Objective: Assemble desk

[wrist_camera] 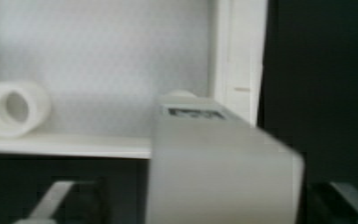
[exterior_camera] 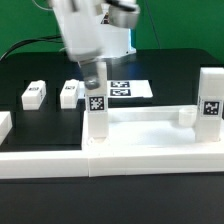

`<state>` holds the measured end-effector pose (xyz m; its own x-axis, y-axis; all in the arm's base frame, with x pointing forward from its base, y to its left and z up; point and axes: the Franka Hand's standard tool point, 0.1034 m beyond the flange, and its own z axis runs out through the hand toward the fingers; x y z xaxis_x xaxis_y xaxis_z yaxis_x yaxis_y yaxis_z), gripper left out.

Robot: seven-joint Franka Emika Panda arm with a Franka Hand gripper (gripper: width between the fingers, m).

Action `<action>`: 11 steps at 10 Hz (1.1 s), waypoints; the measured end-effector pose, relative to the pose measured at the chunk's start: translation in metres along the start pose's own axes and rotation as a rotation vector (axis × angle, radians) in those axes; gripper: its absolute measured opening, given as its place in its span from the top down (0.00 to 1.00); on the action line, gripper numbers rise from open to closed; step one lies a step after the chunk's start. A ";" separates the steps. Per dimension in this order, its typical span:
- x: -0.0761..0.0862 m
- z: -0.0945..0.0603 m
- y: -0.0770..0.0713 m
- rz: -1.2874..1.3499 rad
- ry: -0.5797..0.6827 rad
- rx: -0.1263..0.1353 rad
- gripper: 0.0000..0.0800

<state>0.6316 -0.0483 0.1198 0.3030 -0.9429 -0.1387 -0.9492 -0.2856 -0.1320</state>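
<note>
White leg (exterior_camera: 97,120) between parted claw (exterior_camera: 93,82) jaws

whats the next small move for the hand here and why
Probably lift the hand straight up. Its fingers stand apart from the upright leg on the desk top, so the leg looks free, and a sideways move might knock it over.

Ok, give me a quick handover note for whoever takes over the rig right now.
Gripper: open, jaws either side of the upright leg at the desk top's corner on the exterior view's left.
Done: a second leg stands at the right corner.
Left: the far-left leg and the leg beside it lie loose on the table. How firmly the standing legs sit cannot be told.
</note>
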 end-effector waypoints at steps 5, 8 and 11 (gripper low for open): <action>-0.015 0.001 -0.003 -0.547 0.001 -0.020 0.19; 0.002 -0.003 0.001 -0.954 0.025 -0.041 0.19; 0.000 -0.008 -0.013 -1.170 0.050 -0.053 0.19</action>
<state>0.6434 -0.0460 0.1293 0.9911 -0.1065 0.0794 -0.0973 -0.9889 -0.1123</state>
